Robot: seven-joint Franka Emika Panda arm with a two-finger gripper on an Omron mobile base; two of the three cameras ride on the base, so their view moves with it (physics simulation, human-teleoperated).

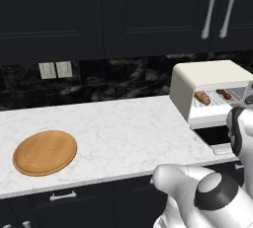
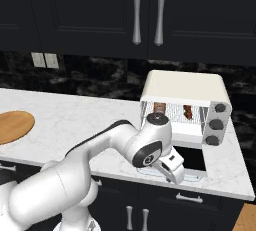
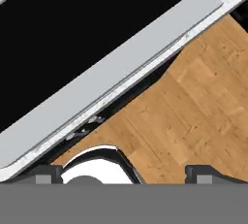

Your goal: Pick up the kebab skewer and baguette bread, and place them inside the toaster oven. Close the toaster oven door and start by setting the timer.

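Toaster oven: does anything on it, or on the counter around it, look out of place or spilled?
Nothing is spilled or damaged. The toaster oven has its door folded down flat over the counter edge, with the baguette bread and kebab skewer lying on the rack inside. The wooden plate sits bare at the counter's left.

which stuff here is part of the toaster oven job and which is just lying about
Job: toaster oven, its open toaster oven door, baguette bread and kebab skewer on the rack, open gripper.
Lying about: wooden plate, wall outlets.
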